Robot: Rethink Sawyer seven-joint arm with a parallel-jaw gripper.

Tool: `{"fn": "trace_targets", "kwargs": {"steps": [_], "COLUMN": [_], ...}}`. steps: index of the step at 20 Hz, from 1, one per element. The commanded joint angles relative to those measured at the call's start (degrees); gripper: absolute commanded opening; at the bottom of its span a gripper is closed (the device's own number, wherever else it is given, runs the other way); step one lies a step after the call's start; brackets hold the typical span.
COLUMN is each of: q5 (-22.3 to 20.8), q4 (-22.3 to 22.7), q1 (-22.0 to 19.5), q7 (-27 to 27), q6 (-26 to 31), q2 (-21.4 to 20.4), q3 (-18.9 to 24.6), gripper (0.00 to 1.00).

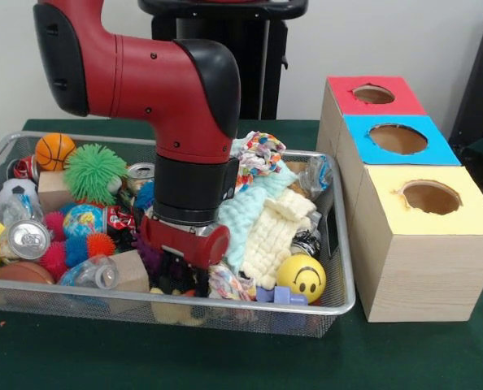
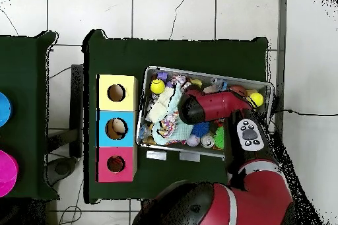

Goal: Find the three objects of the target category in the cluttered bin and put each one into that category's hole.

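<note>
The wire bin (image 1: 339, 301) brims with balls, cans and cloths (image 1: 266, 219); the smiley ball (image 1: 301, 278) lies beside the cloths. The gripper (image 1: 176, 268) (buried among clutter) hides its fingers: state unclear.

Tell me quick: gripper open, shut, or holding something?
Gripper: cannot be told. It is down among the clutter in the wire bin, hidden by the arm's wrist and surrounding objects.
</note>
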Motion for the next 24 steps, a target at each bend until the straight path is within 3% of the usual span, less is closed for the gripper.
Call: {"fn": "trace_targets", "kwargs": {"steps": [1, 4, 5, 9, 13, 17, 19, 22, 24], "q5": [-0.4, 0.2, -0.4, -0.5, 0.0, 0.9, 0.6, 0.4, 0.2], "q4": [-1.5, -2.9, -3.3, -3.0, -2.9, -1.3, 1.4, 6.2, 7.2], "q1": [-3.0, -3.2, -2.8, -2.8, -4.7, -4.2, -2.6, 0.2, 1.3], "q7": [-2.7, -4.5, -5.0, -5.7, -8.6, -6.3, -5.6, -4.3, -3.9], "q6": [0.1, 3.4, 3.6, 4.2, 5.7, 6.4, 7.3, 7.5, 7.5], "q2": [7.4, 8.4, 8.3, 7.9, 8.3, 5.5, 0.3, -10.7, -13.7], "q3": [2.2, 2.8, 2.4, 2.5, 5.4, 4.4, 2.4, -0.8, -2.0], "gripper": [1.0, 1.0, 0.0, 0.0, 0.0, 0.0, 0.0, 0.0, 0.0]}}
